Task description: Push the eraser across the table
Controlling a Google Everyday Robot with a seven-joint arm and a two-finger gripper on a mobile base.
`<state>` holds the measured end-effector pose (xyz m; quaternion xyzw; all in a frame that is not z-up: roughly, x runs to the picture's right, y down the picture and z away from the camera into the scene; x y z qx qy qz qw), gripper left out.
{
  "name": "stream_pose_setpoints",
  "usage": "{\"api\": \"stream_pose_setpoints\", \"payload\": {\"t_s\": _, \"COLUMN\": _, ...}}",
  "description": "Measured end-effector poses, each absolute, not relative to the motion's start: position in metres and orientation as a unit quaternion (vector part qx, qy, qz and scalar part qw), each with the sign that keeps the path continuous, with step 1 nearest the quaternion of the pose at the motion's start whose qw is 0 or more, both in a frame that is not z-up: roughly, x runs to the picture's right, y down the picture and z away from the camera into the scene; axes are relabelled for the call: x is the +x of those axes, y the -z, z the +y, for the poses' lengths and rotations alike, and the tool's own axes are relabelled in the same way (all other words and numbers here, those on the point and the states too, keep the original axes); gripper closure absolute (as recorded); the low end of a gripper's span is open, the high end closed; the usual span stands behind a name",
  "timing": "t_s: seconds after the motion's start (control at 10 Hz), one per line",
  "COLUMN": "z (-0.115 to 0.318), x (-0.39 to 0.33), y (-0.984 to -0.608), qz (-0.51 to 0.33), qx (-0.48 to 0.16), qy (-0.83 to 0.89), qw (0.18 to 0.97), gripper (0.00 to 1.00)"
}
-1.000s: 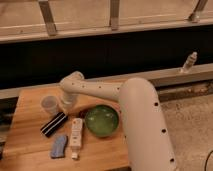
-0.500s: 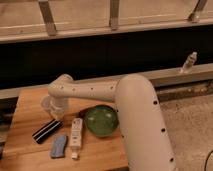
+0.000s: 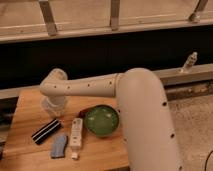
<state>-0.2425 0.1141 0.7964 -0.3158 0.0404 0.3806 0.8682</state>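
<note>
The eraser (image 3: pixel 46 131), a small black block with pale stripes, lies at an angle on the left part of the wooden table (image 3: pixel 26 156). My arm reaches in from the right and bends down at the far left of the table. The gripper (image 3: pixel 53 113) hangs just behind the eraser's far end, well above the table; they do not touch. A pale shape (image 3: pixel 48 106) at the gripper may be the cup, mostly covered by it.
A white remote-like stick (image 3: pixel 76 133) lies right of the eraser, a blue-grey pad (image 3: pixel 59 145) in front of it. A green bowl (image 3: pixel 101 120) stands mid-table under my arm. A small bottle (image 3: pixel 190 62) stands on the ledge at the right.
The arm has swung left and now covers the cup. The eraser has slid toward the front left of the table since a second ago.
</note>
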Motion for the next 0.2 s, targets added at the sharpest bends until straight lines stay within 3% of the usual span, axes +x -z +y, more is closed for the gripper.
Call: {"api": "stream_pose_setpoints", "payload": {"t_s": 0.2, "z": 0.081, "x": -0.202, "y": -0.798, "qz": 0.058, "qx": -0.279, "qy": -0.421, "qw": 0.861, "gripper": 0.96}}
